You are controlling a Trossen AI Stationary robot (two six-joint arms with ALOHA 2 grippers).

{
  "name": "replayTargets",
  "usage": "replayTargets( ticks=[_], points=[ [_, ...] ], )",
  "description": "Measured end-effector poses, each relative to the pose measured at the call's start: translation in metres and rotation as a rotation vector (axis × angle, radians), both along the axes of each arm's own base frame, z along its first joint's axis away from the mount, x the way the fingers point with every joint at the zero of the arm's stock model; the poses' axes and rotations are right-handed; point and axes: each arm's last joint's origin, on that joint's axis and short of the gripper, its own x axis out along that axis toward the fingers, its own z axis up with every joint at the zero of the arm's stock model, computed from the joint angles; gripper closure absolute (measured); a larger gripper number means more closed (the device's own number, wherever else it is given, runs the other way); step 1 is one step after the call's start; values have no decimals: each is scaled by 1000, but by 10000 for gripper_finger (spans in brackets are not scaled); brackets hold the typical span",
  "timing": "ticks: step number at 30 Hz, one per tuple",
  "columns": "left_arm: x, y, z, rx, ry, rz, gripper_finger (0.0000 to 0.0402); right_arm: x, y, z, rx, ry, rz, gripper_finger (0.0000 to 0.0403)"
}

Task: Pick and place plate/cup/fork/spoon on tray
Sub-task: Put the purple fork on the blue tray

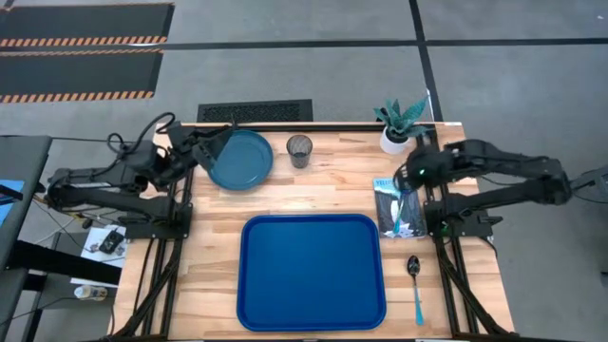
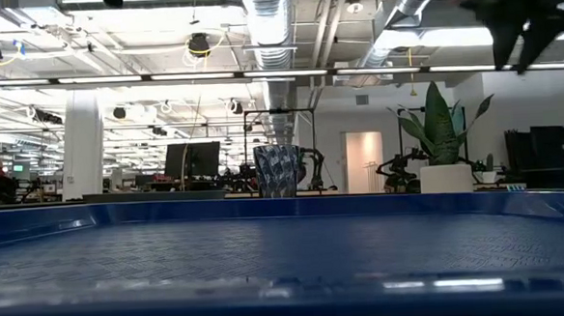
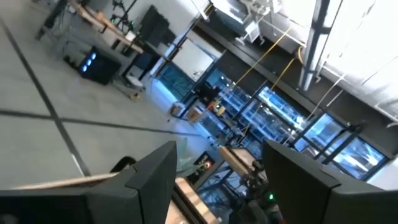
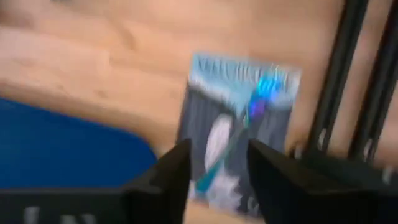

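Fork [image 4: 231, 144] with a light blue handle lies on a printed packet [image 4: 239, 134], seen up close in the right wrist view, just beyond the parted fingers of the right gripper [image 4: 217, 168]; from above, that packet [image 1: 399, 209] sits beside the tray [image 1: 312, 271], which holds nothing. The spoon [image 1: 415, 285] lies on the wooden table [image 1: 218, 247] nearer the front edge, right of the tray. The plate [image 1: 239, 159] and cup [image 1: 299, 149] sit near the table's far edge, a potted plant [image 1: 399, 122] at the far right corner. The left gripper [image 1: 204, 144] is raised well above the table, fingers apart. The low view shows the cup [image 2: 277, 170] against a bright workshop with ceiling ducts.
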Motion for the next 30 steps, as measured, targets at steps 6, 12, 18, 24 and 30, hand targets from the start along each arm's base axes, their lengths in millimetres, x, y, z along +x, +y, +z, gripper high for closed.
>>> replayTargets(
  ticks=[6,12,18,24,30],
  points=[
    [1,5,-7,-56,30,-11,179,12,10,-48,118,-22,-150,137],
    [0,11,-9,-75,47,7,179,10,13,-92,151,93,-309,134],
    [0,16,-9,-73,48,6,179,28,8,-101,115,109,-346,134],
    [0,18,-9,-77,46,-30,179,47,12,-121,116,203,-363,134],
    [0,18,-10,-85,50,-30,179,58,8,-139,105,298,-392,134]
  ],
)
